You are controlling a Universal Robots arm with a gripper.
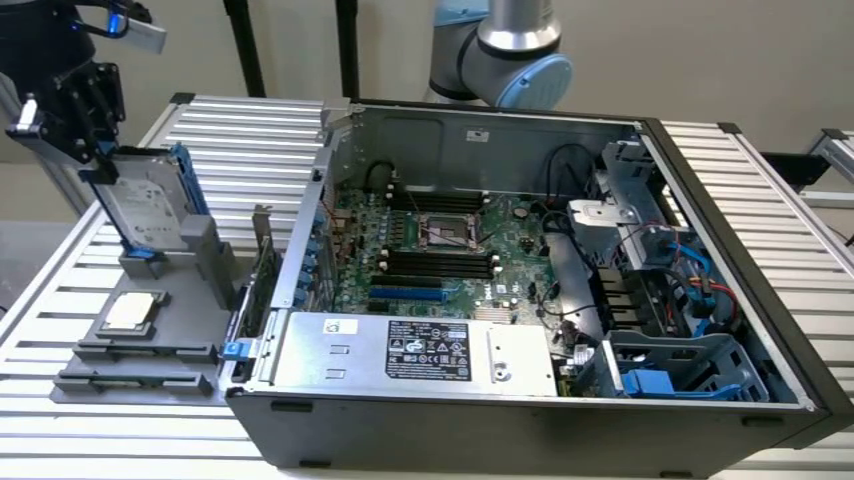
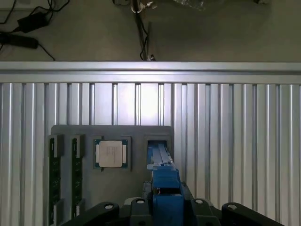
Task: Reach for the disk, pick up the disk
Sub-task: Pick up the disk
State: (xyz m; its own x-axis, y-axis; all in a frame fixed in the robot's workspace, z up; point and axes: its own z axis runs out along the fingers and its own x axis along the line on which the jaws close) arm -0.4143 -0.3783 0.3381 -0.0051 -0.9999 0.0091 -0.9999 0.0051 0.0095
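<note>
Presently, item: the disk point(image 1: 140, 205), which stood upright on edge in a slot of the grey holder point(image 1: 214, 255), at the exterior view's left.

- **Gripper point(image 1: 107, 170):** I read it as narrowed onto the disk's top end. In the wrist view the blue bracket sat between the jaws.
- **Step:** reach finished, pick-up in hand. By my judgement the lower end sat in the slot, not yet lifted out.
- **Requirement:** a lift called for a straight pull along the slot, no twist.
- **Edges:** slot walls were close on both faces. The chip point(image 1: 131, 312) lay just beside in its own recess. The computer case point(image 1: 534, 420) stood near, toward the exterior view's right.
- **Open room:** above the holder, and over the slatted table point(image 1: 80, 430) away from the case.
</note>
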